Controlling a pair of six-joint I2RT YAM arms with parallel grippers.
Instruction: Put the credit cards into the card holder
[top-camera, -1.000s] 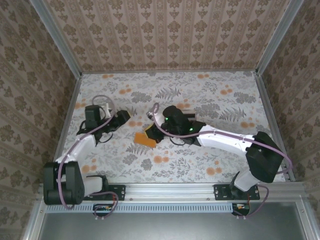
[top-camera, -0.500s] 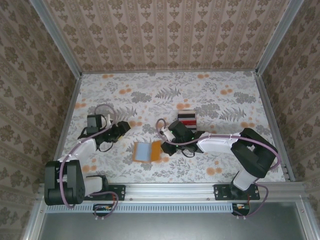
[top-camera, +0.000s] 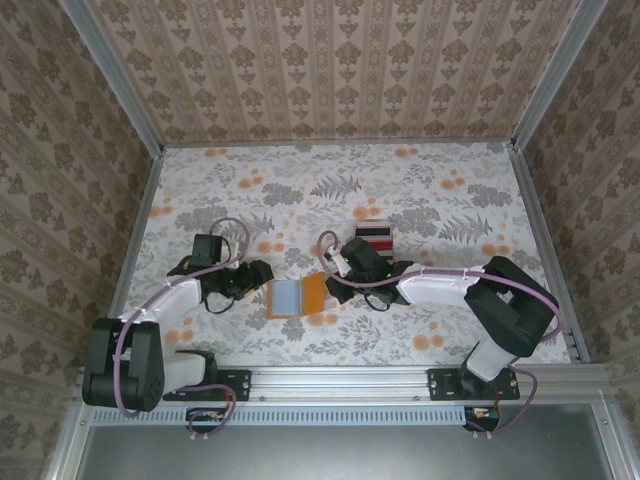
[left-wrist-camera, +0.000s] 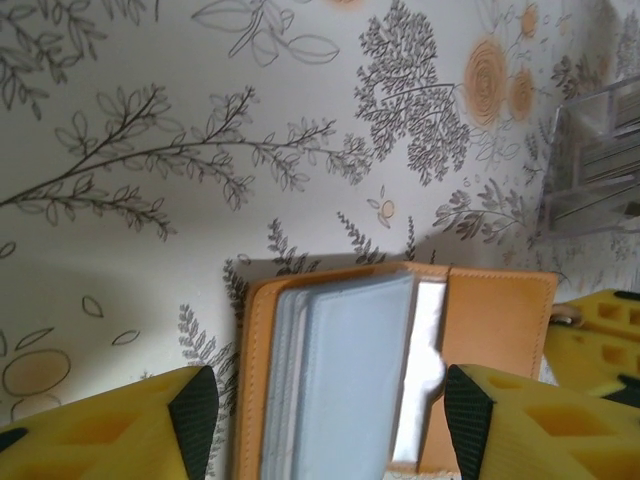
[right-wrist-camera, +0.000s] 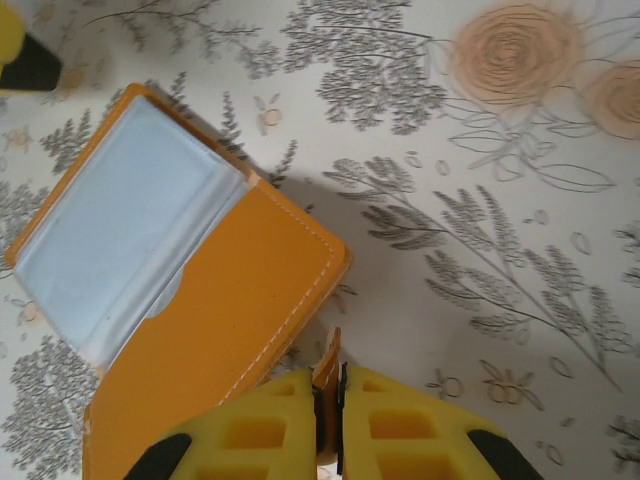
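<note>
The card holder (top-camera: 313, 293) lies open on the table, orange outside, with grey plastic sleeves (left-wrist-camera: 345, 380) fanned on its left half. My left gripper (top-camera: 262, 272) is open just left of it; in the left wrist view its jaws (left-wrist-camera: 330, 415) straddle the sleeves without touching them. My right gripper (right-wrist-camera: 330, 400) is shut on a thin orange tab (right-wrist-camera: 328, 362) at the right edge of the card holder (right-wrist-camera: 220, 330). Red and black credit cards (top-camera: 375, 238) stand in a rack behind the right gripper (top-camera: 333, 285).
The rack (left-wrist-camera: 590, 170) of clear plastic stands just beyond the holder's far right corner. Patterned walls close in the table on three sides. Open floral tabletop (top-camera: 420, 180) lies behind and to the right of the arms.
The card holder has gone from tilted and half folded to lying open and flat. My left gripper has moved right up to it and narrowed a little. The right gripper has come down lower.
</note>
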